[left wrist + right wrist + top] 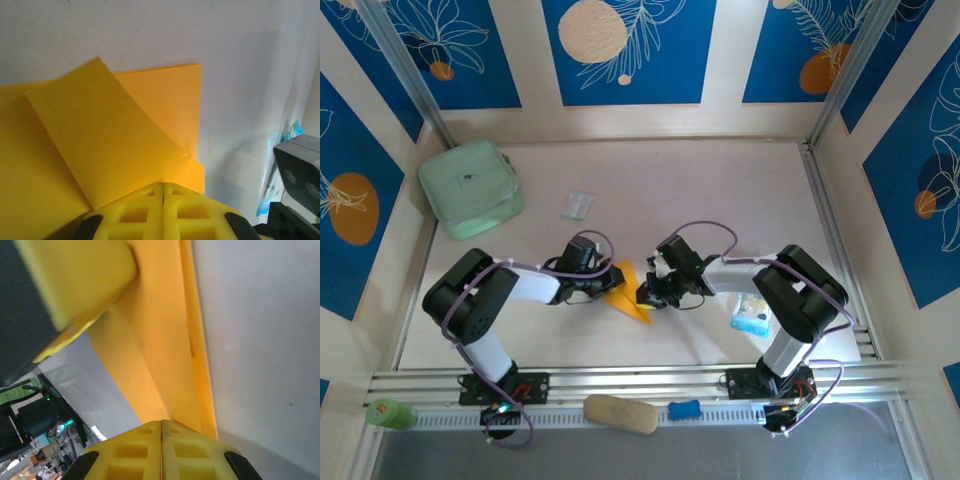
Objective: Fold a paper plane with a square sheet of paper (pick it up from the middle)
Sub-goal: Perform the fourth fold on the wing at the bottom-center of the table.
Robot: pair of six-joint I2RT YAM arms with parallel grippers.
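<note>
The square sheet of paper [632, 300] is orange-yellow and creased to a narrow pointed shape, lying at the table's near centre. My left gripper [613, 281] reaches it from the left and my right gripper [646, 294] from the right. In the left wrist view the yellow jaws [163, 186] are pressed together at the paper [100, 130], where a folded flap stands slightly raised. In the right wrist view the jaws [161, 423] are shut where the paper's [160, 355] layers converge. A left finger [75, 280] rests at the paper's far end.
A mint-green pouch [472, 188] sits at the back left, a small clear wrapper [577, 205] near it. A blue-and-white packet [752, 314] lies by the right arm. A tan oval lump [620, 413] and a blue piece [685, 409] rest on the front rail.
</note>
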